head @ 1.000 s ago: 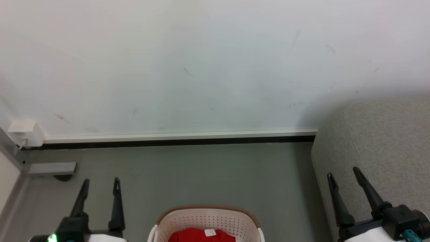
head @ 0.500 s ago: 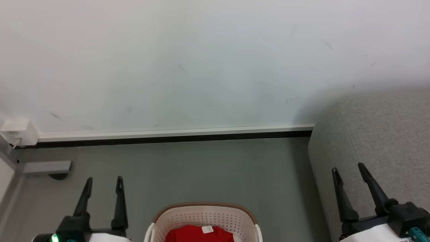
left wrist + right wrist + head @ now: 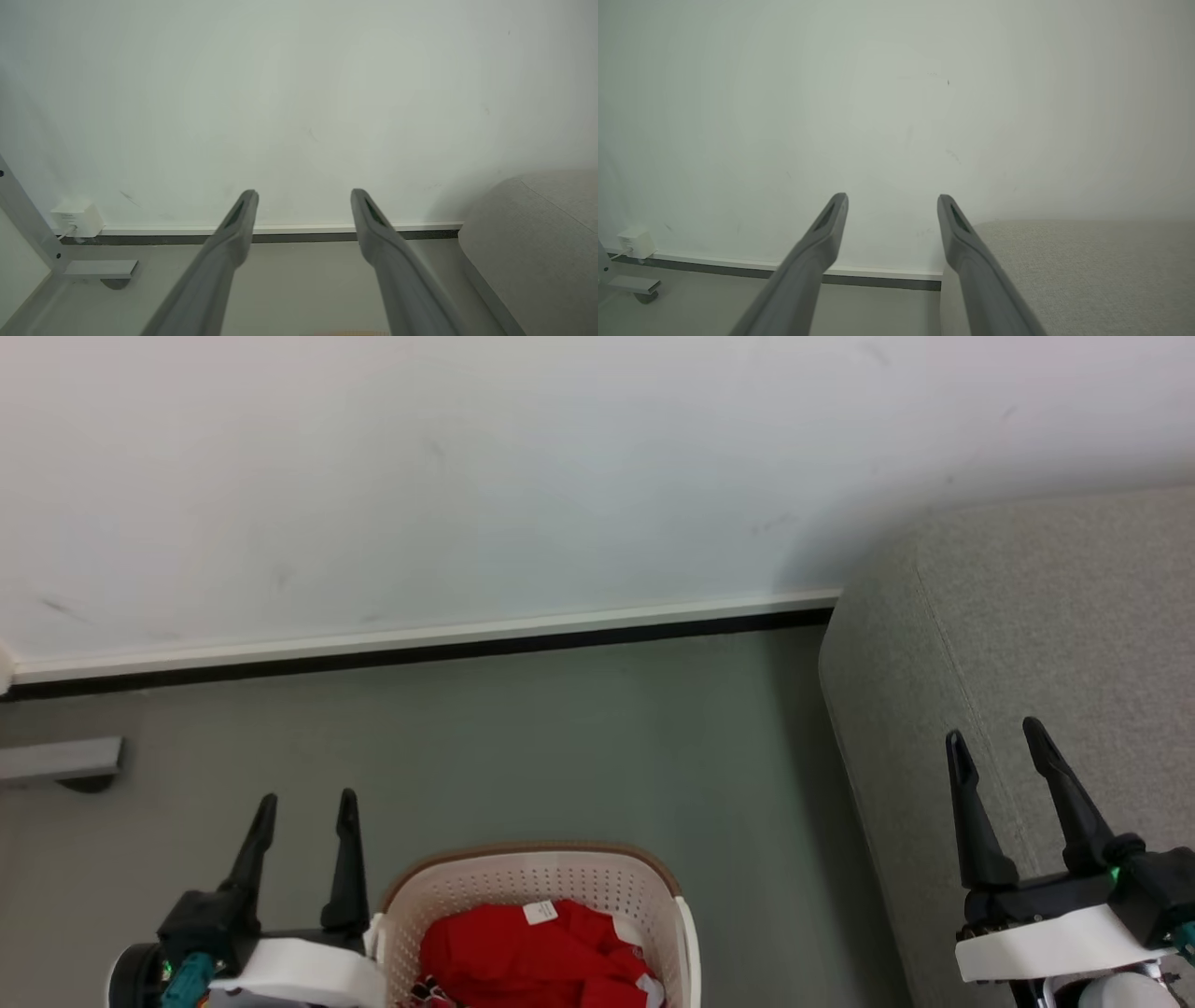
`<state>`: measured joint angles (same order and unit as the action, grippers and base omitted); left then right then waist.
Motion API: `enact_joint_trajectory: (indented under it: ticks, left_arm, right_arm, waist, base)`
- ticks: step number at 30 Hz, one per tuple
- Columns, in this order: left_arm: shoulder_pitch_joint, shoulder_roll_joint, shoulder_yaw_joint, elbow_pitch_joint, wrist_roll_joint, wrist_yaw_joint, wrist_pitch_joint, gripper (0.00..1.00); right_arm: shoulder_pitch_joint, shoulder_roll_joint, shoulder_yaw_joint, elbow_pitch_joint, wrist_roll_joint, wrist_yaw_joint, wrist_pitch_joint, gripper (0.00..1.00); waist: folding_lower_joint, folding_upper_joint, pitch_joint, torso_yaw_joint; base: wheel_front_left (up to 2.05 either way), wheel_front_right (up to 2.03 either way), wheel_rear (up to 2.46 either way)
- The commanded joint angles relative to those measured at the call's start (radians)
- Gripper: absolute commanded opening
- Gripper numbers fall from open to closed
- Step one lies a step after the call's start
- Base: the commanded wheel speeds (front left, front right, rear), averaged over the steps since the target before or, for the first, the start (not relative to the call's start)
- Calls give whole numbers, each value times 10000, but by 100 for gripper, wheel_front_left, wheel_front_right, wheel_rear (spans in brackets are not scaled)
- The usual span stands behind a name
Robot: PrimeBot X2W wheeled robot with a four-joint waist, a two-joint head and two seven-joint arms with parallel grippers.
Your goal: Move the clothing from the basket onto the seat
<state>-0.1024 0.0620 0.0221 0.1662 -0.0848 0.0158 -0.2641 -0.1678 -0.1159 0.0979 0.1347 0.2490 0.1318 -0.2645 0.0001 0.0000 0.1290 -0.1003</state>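
Red clothing (image 3: 527,957) with a white tag lies crumpled inside the cream basket (image 3: 532,877), which stands on the floor at the bottom middle of the head view. The light grey seat (image 3: 1036,635) rises at the right, and its end also appears as the seat (image 3: 537,242) and the seat (image 3: 1087,270) in the wrist views. My left gripper (image 3: 306,803) is open just left of the basket, fingers pointing at the wall. My right gripper (image 3: 997,735) is open over the seat's left edge. Both the left gripper (image 3: 303,193) and the right gripper (image 3: 892,198) hold nothing.
A white wall with a white and black baseboard (image 3: 420,639) runs behind the grey floor (image 3: 523,737). A grey metal foot (image 3: 61,761) sticks out at the far left. A white wall box (image 3: 77,218) sits low on the wall near a grey post.
The head camera has tilted down and turned, so wall, baseboard and seat shifted up and left. More of the basket and the red clothing now shows. Both grippers stay open.
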Motion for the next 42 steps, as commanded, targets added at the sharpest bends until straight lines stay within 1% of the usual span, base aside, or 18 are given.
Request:
enact_joint_trajectory:
  ticks: [1, 6, 9, 14, 19, 26, 30, 37, 42]
  left_arm:
    - [-202, -3, 27, 215, -105, -92, -7, 100]
    - [-791, -9, 104, 1301, -178, -327, -7, 100]
    - [-1186, -14, 76, 1994, -211, -543, -7, 100]
    - [-2026, 88, -143, 3636, -156, -947, -7, 100]
    - [-3058, 221, -413, 5179, -98, -1191, -7, 100]
    - [-4600, 534, -772, 7421, -88, -1357, -6, 100]
    - [-5418, 784, -969, 8594, -150, -1401, 213, 100]
    - [-6480, 1362, -1349, 9941, -143, -1454, 505, 100]
    - [-7032, 1601, -1439, 10585, -326, -1461, 874, 100]
  right_arm:
    - [-217, 2, 21, -103, 134, -21, 4, 100]
    - [-549, 45, 27, -415, 294, -21, 4, 100]
    - [-740, 83, -34, -592, 350, -21, 4, 100]
    - [-1138, 189, -211, -940, 362, -21, 5, 100]
    - [-1594, 331, -330, -1483, 360, -21, 5, 100]
    - [-2176, 541, -312, -2268, 458, -21, 5, 100]
    - [-2423, 620, -307, -2650, 614, -21, 5, 100]
    - [-2713, 664, -379, -3404, 784, -21, 5, 100]
    - [-2859, 666, -352, -3803, 1096, -21, 5, 100]
  waist:
    - [-1, 0, 540, -349]
    - [-1, 0, 1300, -714]
    - [-1, 0, 1782, -886]
    - [-1, 0, 2606, -1161]
    - [-1, 0, 3487, -1447]
    - [-1, 0, 4700, -1922]
    - [-1, 0, 5323, -2146]
    - [-1, 0, 6172, -2708]
    - [-1, 0, 6631, -3087]
  base:
    - [0, 0, 0]
    - [0, 0, 0]
    - [0, 0, 0]
    - [0, 0, 0]
    - [0, 0, 0]
    - [0, 0, 0]
    - [0, 0, 0]
    - [0, 0, 0]
    - [0, 0, 0]
